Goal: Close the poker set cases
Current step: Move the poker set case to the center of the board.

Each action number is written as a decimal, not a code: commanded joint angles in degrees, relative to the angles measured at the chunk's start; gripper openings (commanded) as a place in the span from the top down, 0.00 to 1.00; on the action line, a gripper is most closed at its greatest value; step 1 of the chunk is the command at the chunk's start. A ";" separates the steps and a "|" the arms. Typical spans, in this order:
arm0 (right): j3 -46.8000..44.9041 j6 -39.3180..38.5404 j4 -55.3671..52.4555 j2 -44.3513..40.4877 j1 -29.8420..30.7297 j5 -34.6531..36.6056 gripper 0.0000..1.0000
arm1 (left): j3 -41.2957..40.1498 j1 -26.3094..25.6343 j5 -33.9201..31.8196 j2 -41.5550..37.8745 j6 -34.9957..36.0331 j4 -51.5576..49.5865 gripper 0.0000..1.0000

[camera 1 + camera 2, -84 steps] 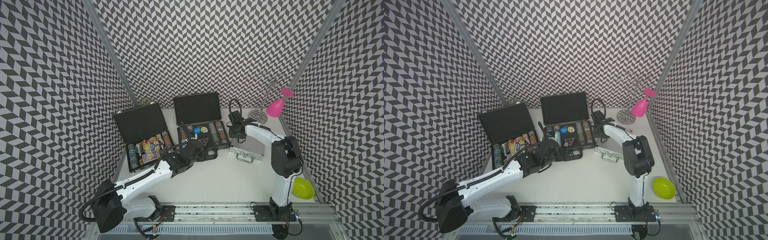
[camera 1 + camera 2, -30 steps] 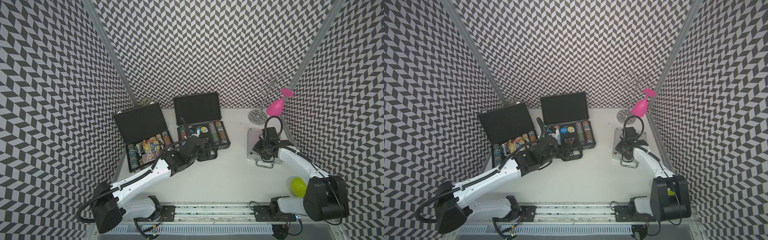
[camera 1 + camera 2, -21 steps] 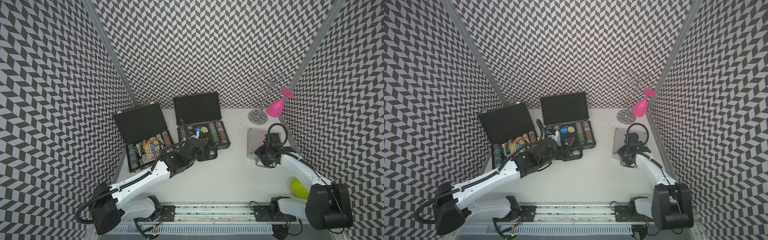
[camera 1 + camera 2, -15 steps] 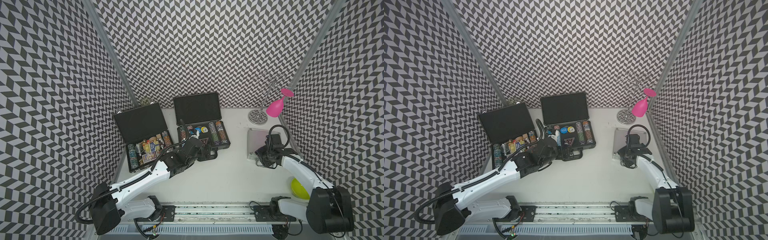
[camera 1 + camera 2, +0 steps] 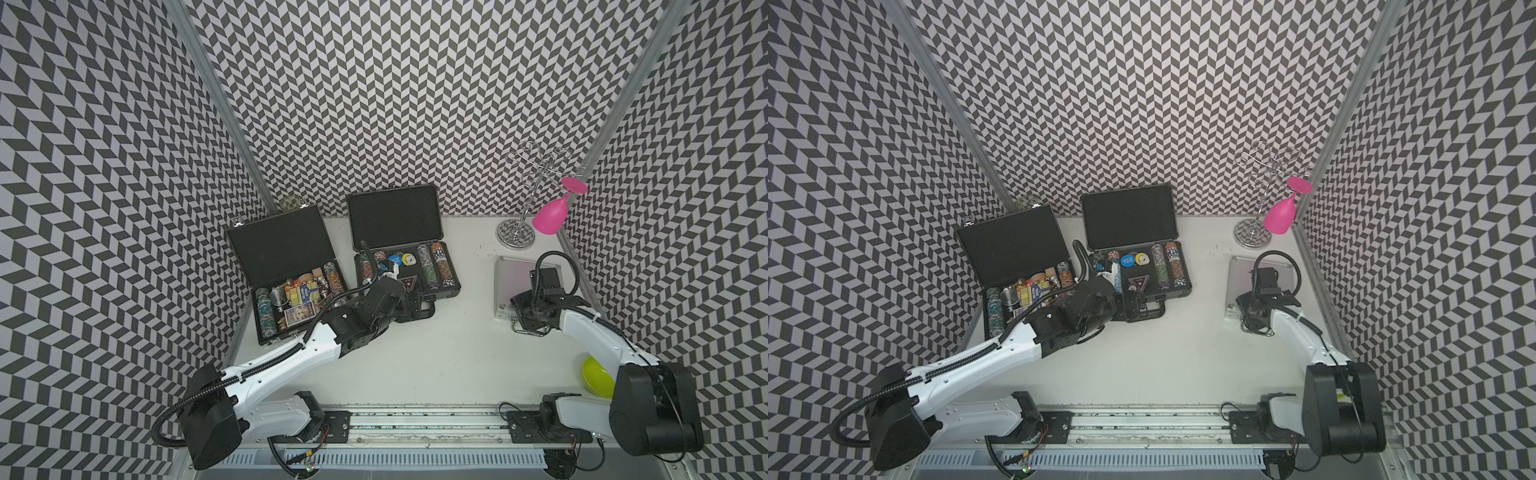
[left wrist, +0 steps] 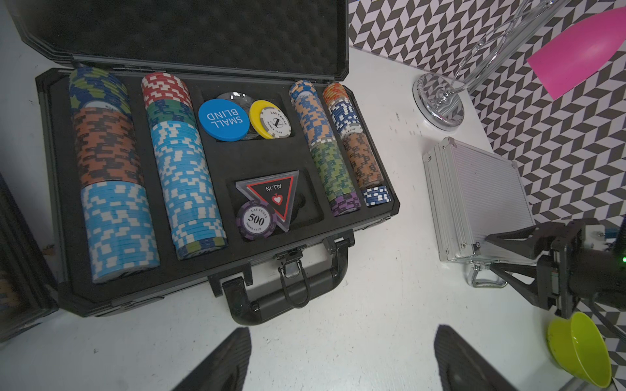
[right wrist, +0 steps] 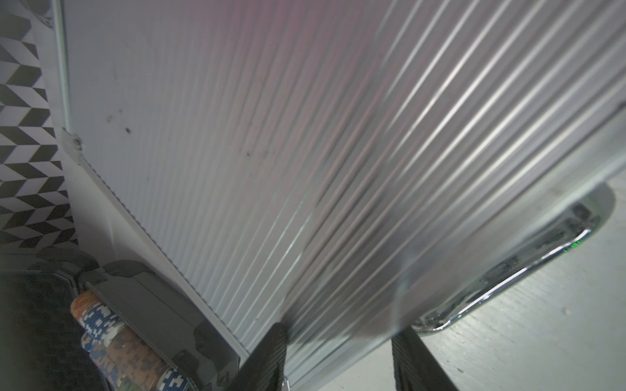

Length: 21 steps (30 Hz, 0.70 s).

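silver case (image 5: 513, 276) front edge partly hidden beneath right claw (image 5: 521, 309).

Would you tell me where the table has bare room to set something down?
Widest bare patch: the table in front of the grey case, between left arm, right arm and front rail. A narrower lane runs between the grey case and the silver case. Crowded: around the black case by the left arm, and the right edge with rack, silver case and bowl.

Even bright light, soft shadows; top views sharp (silver case (image 7: 305, 152) blurry w/ glare streaks).
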 commanded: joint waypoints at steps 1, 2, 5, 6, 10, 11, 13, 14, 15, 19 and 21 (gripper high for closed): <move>0.61 2.12 1.33 0.70 -0.51 4.62 0.50 | -0.25 0.49 -1.16 0.10 -0.21 0.89 0.13; 0.69 2.20 1.10 1.00 -0.69 5.28 0.51 | -0.08 0.48 -1.07 0.35 -0.12 0.78 0.13; 0.23 1.23 2.36 1.59 -1.69 5.77 0.54 | 0.50 0.64 -1.18 0.80 -0.04 0.51 0.12; 0.30 0.38 2.94 1.82 -1.92 5.83 0.55 | 0.62 0.65 -1.37 0.95 -0.03 0.37 0.13; 2.15 -4.10 3.59 4.17 -2.70 5.66 0.62 | 0.53 1.22 -1.69 0.81 0.15 0.12 0.12; 2.55 -5.38 3.97 4.78 -2.80 5.15 0.64 | 0.60 1.56 -1.69 0.90 0.27 0.11 0.13; 3.30 -7.75 3.81 6.06 -3.11 4.29 0.66 | 0.87 1.87 -1.56 1.10 0.41 0.15 0.13; 3.58 -8.80 3.73 6.82 -3.24 3.88 0.67 | 1.11 1.99 -1.51 1.27 0.57 0.07 0.12; 3.64 -9.52 3.72 7.29 -3.32 3.64 0.67 | 1.37 2.09 -1.51 1.45 0.72 0.02 0.12; 2.62 -11.15 3.02 8.15 -3.82 4.23 0.67 | 2.26 2.36 -1.42 2.24 1.12 -0.11 0.12; 1.46 -11.34 3.42 7.63 -4.44 4.88 0.67 | 2.40 2.38 -1.34 2.44 1.09 -0.16 0.12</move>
